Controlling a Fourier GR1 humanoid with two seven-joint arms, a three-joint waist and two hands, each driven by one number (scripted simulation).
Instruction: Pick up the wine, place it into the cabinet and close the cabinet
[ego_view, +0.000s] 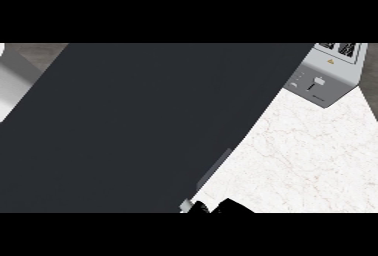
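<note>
A large dark cabinet door (133, 130) fills most of the head view, slanting from the top right down to the lower left. A slim grey handle (215, 169) runs along its right edge. Just below the handle's lower end, at the view's bottom edge, only a small black part of my right hand (221, 207) shows, close to the door's corner. Whether it touches the door is unclear. The wine is hidden, and so is the inside of the cabinet. My left hand does not show.
A silver toaster (325, 82) stands at the back right on the white marble counter (303, 155). A pale grey surface (13, 80) shows at the far left beyond the door.
</note>
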